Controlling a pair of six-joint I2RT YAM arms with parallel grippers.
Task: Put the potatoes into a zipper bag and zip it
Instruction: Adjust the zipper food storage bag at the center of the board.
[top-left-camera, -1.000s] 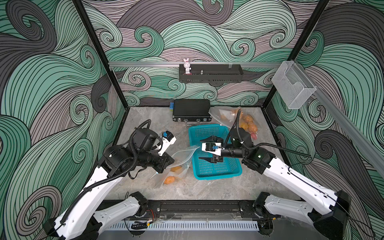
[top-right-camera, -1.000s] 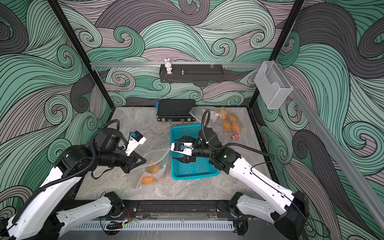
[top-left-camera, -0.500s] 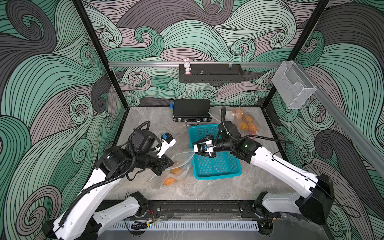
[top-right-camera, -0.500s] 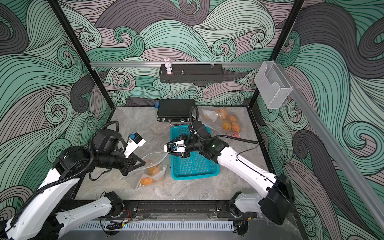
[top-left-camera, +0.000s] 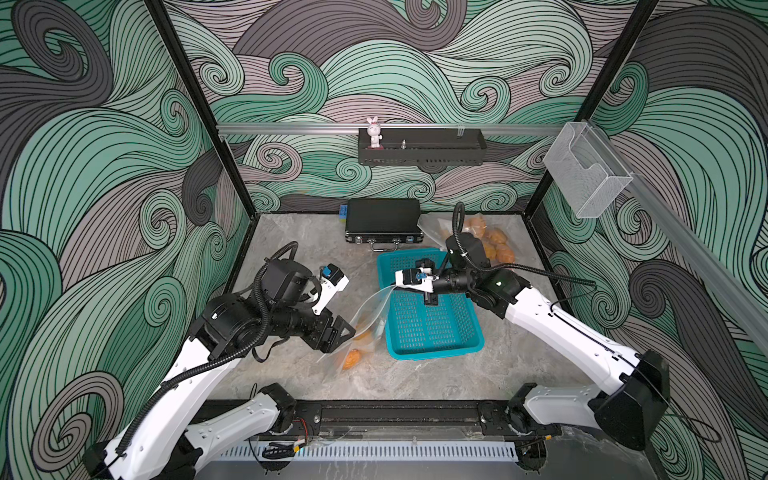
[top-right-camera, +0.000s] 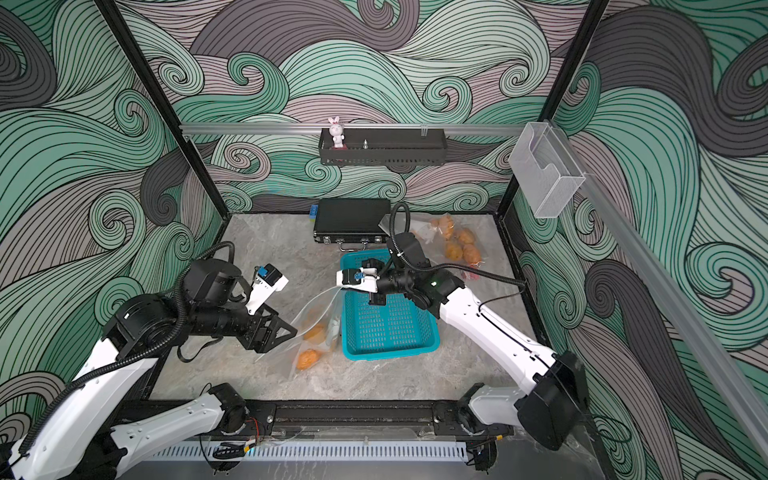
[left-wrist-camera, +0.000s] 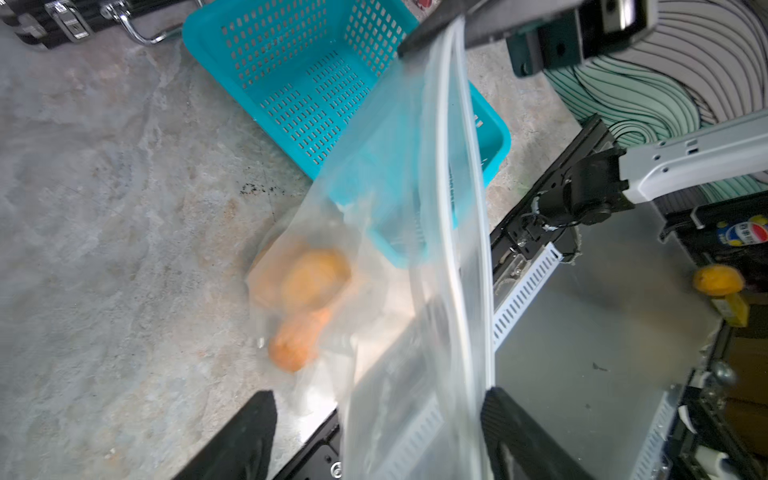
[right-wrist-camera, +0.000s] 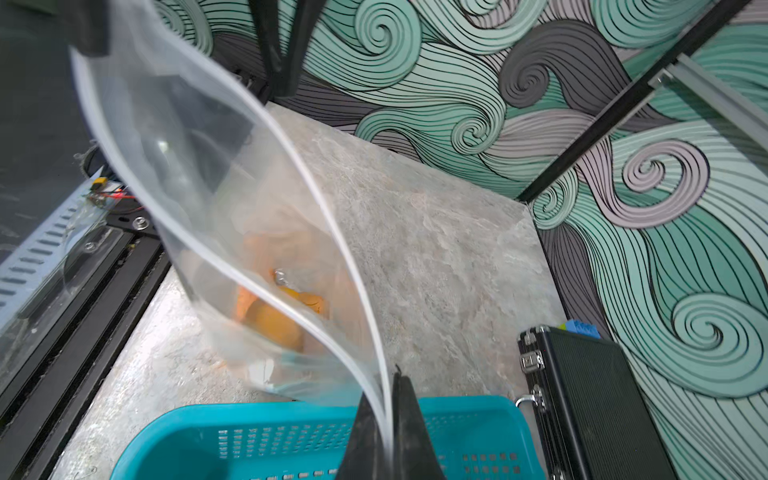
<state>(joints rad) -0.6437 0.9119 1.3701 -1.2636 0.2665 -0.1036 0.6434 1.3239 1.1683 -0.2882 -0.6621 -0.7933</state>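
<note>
- Marbled tabletop (top-left-camera: 299, 241), frame centre: zipper bag (top-left-camera: 365, 316) holds potatoes (top-left-camera: 351, 359), mouth gaping.
- Right gripper (right-wrist-camera: 390, 395) clamps one seal corner; left gripper (left-wrist-camera: 378, 395) has its jaws apart, so the bag may twist and spill.

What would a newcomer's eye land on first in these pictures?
The clear zipper bag with orange potatoes inside, held up at one corner beside the turquoise basket. The right pincer is shut on its zip edge, while the left pincer stands open with the bag's other end between its fingers.

orange potatoes (top-left-camera: 351, 359), teal basket (top-left-camera: 432, 328), green-grey swirled walls (top-left-camera: 374, 62)
</note>
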